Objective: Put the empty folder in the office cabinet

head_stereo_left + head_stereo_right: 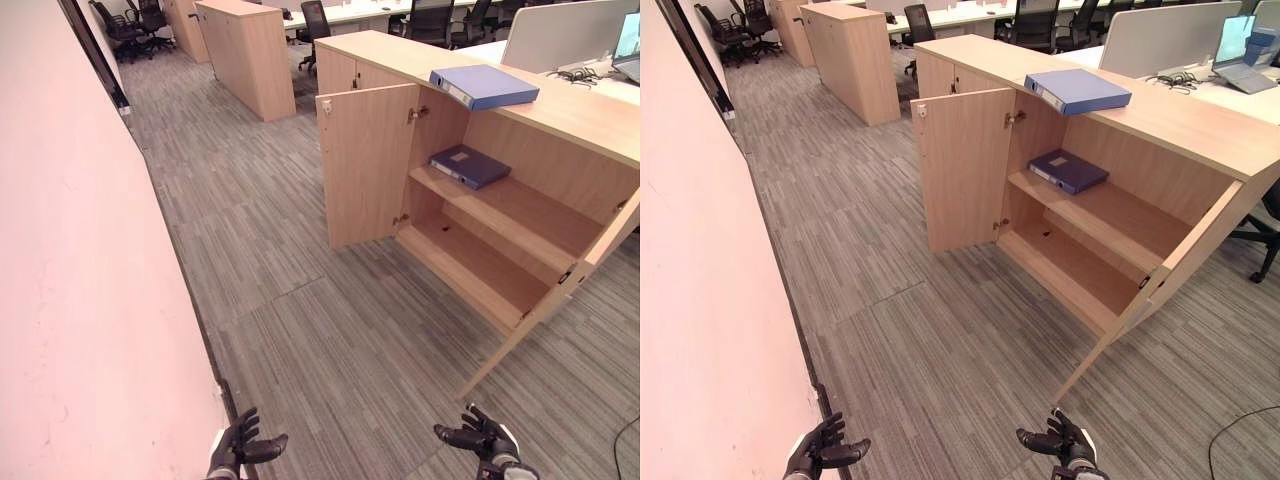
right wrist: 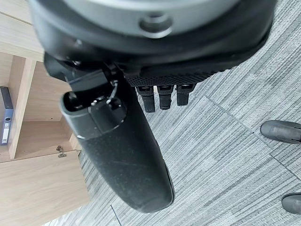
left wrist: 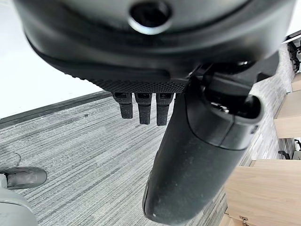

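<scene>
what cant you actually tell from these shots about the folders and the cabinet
- Blue folder on the cabinet top: closed, so empty or full cannot be told.
- Dark folder on the upper shelf: closed, contents hidden.
- Cabinet: its near end is cut off by the left eye view's edge.
- Left hand and right hand: open, holding nothing.

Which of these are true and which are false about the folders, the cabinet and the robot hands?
1. A blue folder lies on top of the open cabinet. True.
2. Both cabinet doors are closed. False: both stand open.
3. The left robot hand holds a folder. False: it is empty, fingers relaxed.
4. A darker blue folder lies on the upper shelf. True.
5. The right robot hand is inside the cabinet. False: it hangs low over the carpet.
</scene>
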### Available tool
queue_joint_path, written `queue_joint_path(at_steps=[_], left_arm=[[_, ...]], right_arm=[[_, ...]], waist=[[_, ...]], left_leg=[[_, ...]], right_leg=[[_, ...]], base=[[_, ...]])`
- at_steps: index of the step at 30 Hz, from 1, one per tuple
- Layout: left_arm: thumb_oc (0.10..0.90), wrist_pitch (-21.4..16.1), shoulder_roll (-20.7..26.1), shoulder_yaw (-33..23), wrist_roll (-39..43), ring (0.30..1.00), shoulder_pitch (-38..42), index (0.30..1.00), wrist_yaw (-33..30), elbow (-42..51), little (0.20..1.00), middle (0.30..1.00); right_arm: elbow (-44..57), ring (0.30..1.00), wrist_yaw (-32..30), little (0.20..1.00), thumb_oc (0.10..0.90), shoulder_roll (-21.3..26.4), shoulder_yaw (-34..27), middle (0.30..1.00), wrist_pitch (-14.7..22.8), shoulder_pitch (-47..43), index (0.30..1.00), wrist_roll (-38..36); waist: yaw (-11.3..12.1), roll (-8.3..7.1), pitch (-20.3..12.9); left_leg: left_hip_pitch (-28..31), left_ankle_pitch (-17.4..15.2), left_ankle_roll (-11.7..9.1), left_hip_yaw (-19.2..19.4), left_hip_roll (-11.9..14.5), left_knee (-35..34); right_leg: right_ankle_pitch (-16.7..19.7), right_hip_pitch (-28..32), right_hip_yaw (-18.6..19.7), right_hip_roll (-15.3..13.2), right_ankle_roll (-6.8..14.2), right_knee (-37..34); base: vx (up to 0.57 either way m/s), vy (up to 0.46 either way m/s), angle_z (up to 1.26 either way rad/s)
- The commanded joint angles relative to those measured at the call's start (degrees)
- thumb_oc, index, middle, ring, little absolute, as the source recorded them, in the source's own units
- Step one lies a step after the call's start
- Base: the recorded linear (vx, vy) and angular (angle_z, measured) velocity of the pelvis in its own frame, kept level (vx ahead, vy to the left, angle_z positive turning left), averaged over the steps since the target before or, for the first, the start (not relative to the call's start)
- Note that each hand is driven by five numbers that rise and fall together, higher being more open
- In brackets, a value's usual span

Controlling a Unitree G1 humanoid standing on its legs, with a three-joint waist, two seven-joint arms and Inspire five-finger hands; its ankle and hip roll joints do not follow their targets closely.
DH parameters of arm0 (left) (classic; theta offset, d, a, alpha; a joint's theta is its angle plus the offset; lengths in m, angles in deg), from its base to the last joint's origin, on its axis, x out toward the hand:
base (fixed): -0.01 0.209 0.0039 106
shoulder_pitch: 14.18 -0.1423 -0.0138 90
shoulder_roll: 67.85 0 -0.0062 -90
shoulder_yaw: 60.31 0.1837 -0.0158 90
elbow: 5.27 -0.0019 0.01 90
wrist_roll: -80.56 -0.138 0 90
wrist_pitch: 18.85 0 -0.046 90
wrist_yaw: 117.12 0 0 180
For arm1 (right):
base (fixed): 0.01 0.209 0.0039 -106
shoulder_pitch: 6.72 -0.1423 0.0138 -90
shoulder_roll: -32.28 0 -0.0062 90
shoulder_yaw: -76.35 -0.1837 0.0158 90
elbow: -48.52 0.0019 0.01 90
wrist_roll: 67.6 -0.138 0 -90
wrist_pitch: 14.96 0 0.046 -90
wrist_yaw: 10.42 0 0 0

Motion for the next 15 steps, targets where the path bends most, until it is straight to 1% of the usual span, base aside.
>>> queue_joint_path(at_steps=[1,5,8,11,12,13,14,15], left_arm=[[0.800,-3.2,2.2,0.7,1.3,0.900,4.3,0.900,-0.1,0.7,0.900,0.900],[0.800,-3.0,2.3,0.8,1.3,0.900,4.7,0.900,-0.1,0.1,0.900,0.900],[0.800,-2.9,2.3,0.9,1.9,0.900,5.0,0.900,-0.4,0.4,0.900,0.900],[0.800,-2.8,2.5,1.1,2.3,0.900,5.7,0.900,-0.4,0.4,0.900,0.900],[0.800,-2.9,2.6,0.7,3.5,0.900,5.8,0.900,-0.4,0.8,0.900,0.900],[0.800,-2.9,2.6,0.7,3.5,0.900,5.9,0.900,-0.4,0.8,0.900,0.900],[0.800,-3.0,2.5,0.6,4.0,0.900,5.7,0.900,-0.2,1.0,0.900,0.900],[0.800,-2.7,2.7,0.9,4.9,0.900,6.8,0.900,-0.2,1.8,0.900,0.900]], right_arm=[[3.2,0.900,0.0,0.900,0.800,1.7,0.6,0.900,2.5,-2.8,0.900,-0.3],[2.8,0.900,-0.2,0.900,0.800,1.9,0.3,0.900,2.4,-2.7,0.900,-0.4],[3.3,0.900,-0.5,0.900,0.800,2.2,-0.4,0.900,2.4,-2.3,0.900,-1.0],[3.0,0.900,-0.6,0.900,0.800,2.4,-0.2,0.900,2.4,-2.6,0.900,-1.3],[2.8,0.900,-0.2,0.900,0.800,2.5,0.4,0.900,2.3,-3.1,0.900,-1.3],[2.8,0.900,-0.2,0.900,0.800,2.5,0.4,0.900,2.3,-3.1,0.900,-1.3],[2.8,0.900,0.0,0.900,0.800,2.6,0.5,0.900,2.2,-3.2,0.900,-1.4],[3.1,0.900,-0.3,0.900,0.800,3.1,0.2,0.900,2.4,-3.8,0.900,-2.0]], waist=[[0.5,-1.94,-0.9],[0.3,-1.85,-0.8],[0.0,-1.72,-0.5],[0.0,-1.77,0.2],[0.4,-2.07,1.3],[0.4,-2.07,1.2],[0.5,-2.03,1.6],[0.5,-2.23,3.8]], left_leg=[[-1.6,-1.1,-5.2,0.1,4.4,-0.4],[-1.9,-1.1,-5.3,-0.2,4.4,-0.3],[-2.2,-1.0,-5.7,-0.6,4.7,0.4],[-3.5,-1.5,-6.3,-1.1,5.5,3.1],[-5.8,-2.5,-7.3,-1.4,6.4,8.7],[-5.9,-2.6,-7.3,-1.4,6.4,8.9],[-6.6,-2.8,-7.8,-1.0,6.9,10.8],[-12.0,0.6,-9.5,-1.0,7.9,18.9]], right_leg=[[-6.4,2.1,-1.0,-3.3,4.3,0.4],[-6.5,2.0,-0.9,-3.2,4.2,0.4],[-7.0,2.3,-0.9,-2.8,3.8,0.4],[-7.5,2.4,-1.1,-2.3,3.0,0.4],[-8.1,2.7,-1.1,-1.6,2.1,0.5],[-8.2,2.7,-1.1,-1.6,2.1,0.6],[-8.7,2.8,-1.2,-1.2,1.7,0.6],[-8.9,3.0,-1.8,-0.8,1.0,0.8]], base=[[0.01,-0.036,0.00],[0.00,-0.009,0.00],[0.01,-0.094,0.05],[0.02,-0.158,0.18],[0.02,-0.181,0.17],[0.02,-0.185,0.10],[-0.08,-0.140,0.08],[-0.08,-0.140,0.18]])
